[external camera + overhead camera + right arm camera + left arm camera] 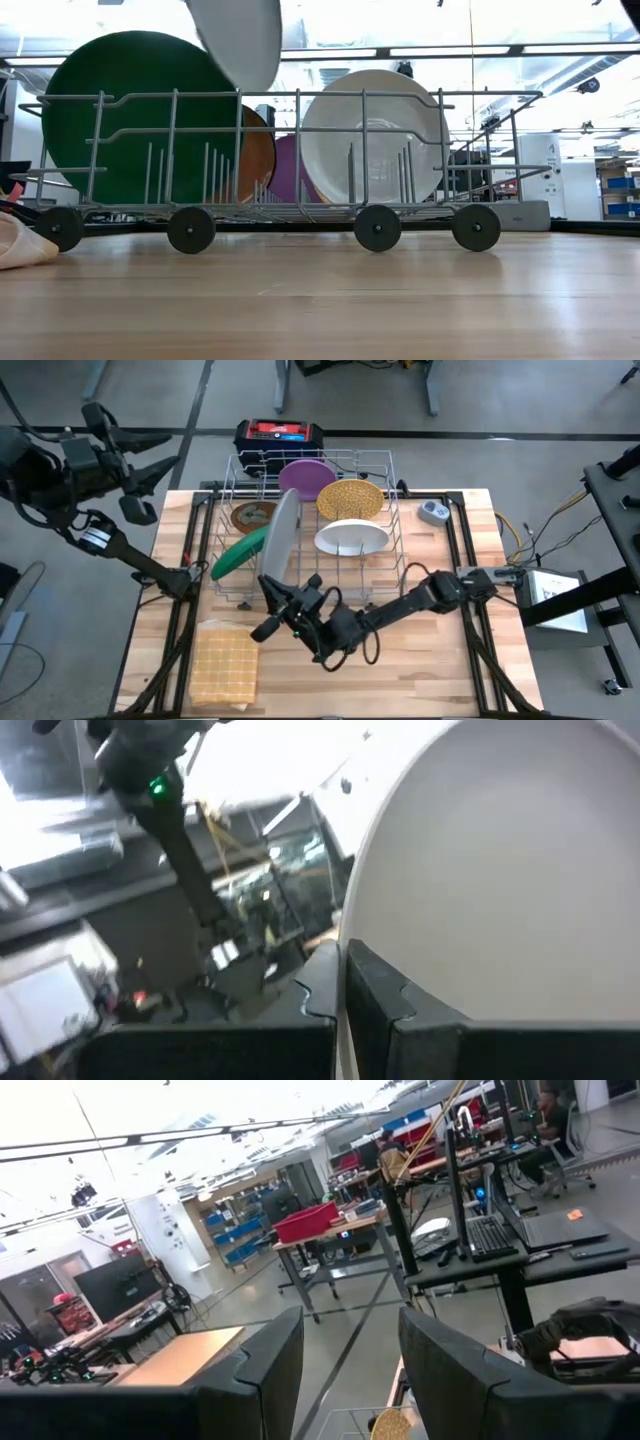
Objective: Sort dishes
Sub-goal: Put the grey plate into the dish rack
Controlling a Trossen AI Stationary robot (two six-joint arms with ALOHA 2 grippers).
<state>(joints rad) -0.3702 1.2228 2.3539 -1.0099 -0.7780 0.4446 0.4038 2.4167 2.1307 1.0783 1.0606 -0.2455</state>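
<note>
Right hand [272, 592] clamps grey plate [282, 538] by its near rim, held edge-up over wire dish rack [392, 510], likely to drop between tines. Left hand [150, 478] idle, spread, far left off bench [440, 670].

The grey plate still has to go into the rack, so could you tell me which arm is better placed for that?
The right. Its pincer is shut on the grey plate, held above the rack. The left pincer is open, off the table's corner.
</note>
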